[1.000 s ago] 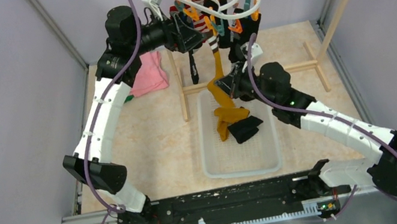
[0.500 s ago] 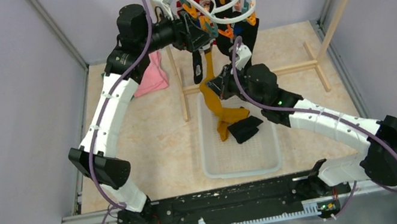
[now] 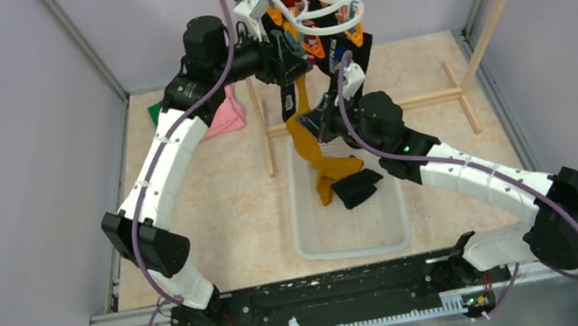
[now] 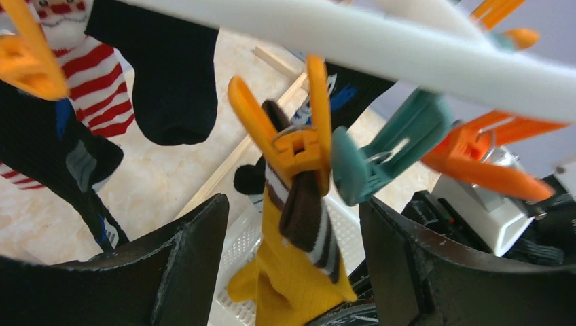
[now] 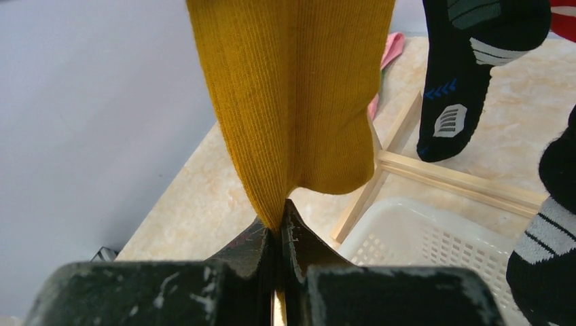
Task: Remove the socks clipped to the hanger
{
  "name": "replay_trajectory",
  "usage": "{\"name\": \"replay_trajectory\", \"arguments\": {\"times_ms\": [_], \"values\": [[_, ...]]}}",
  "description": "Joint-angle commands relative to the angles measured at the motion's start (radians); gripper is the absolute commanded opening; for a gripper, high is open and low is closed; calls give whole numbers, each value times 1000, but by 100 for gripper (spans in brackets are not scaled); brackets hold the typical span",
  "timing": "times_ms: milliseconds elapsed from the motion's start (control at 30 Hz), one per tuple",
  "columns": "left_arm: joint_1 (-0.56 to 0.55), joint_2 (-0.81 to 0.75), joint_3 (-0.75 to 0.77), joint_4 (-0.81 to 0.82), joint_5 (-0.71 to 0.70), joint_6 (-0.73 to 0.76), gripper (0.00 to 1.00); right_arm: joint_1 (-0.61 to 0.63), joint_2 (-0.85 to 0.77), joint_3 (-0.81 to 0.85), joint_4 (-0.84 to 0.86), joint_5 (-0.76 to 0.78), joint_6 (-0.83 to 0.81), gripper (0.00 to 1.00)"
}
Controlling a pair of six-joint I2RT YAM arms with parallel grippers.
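Hanger [image 3: 313, 5]: a white plastic ring-frame with orange and teal pegs, hanging at 12 o'clock in the overhead view, above the far end of the table. The frame sits tilted rather than level.

Mustard sock [image 4: 293, 272]: ribbed mustard-yellow knit with a brown-and-white striped cuff. The cuff is clamped in an orange peg [image 4: 299, 139] under the frame. A teal peg [image 4: 382, 155] hangs just beside it at 3 o'clock. The sock's long axis is near vertical, cuff up. In the overhead view it runs from 12 toward 6 o'clock with a slight bow to 7 o'clock.

Left gripper [image 4: 292, 207]: jaws spread wide, one finger on each side of the cuff and touching neither cuff nor peg.

Right gripper [image 5: 279, 227]: jaws closed tight on a fold of the mustard sock, lower down its length. The fabric rises straight toward 12 o'clock from the fingertips.

Other socks on the hanger: a red-and-white Santa sock [image 4: 92, 78] and a black sock [image 4: 166, 75], at 10 to 11 o'clock in the left wrist view.

Below: a white mesh basket [image 3: 314, 243] holds a dark sock and some mustard fabric. Whether that fabric belongs to the clamped sock cannot be determined. A pink cloth [image 3: 226, 116] lies at 7 to 8 o'clock of the hanger.
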Motion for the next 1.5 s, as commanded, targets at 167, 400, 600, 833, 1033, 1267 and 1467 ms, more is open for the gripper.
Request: {"name": "replay_trajectory", "arguments": {"times_ms": [167, 400, 600, 833, 1033, 1267, 1467], "values": [[-6, -60, -30, 23, -17, 35, 68, 15, -11, 29, 47, -6, 16, 0], [-6, -37, 21, 54, -28, 8, 62, 15, -23, 15, 54, -29, 33, 0], [-4, -6, 71, 94, -15, -53, 62, 15, -28, -6, 60, -30, 45, 0], [-4, 27, 91, 112, -36, -89, 61, 15, -33, -13, 75, -31, 59, 0], [-4, 39, 108, 116, -47, -91, 60, 15, -36, -11, 75, -61, 59, 0], [-4, 16, 59, 103, -32, -69, 60, 15, -44, -21, 75, -57, 64, 0], [-5, 3, 35, 88, -60, -38, 60, 15, -36, -21, 81, -65, 71, 0]]}}
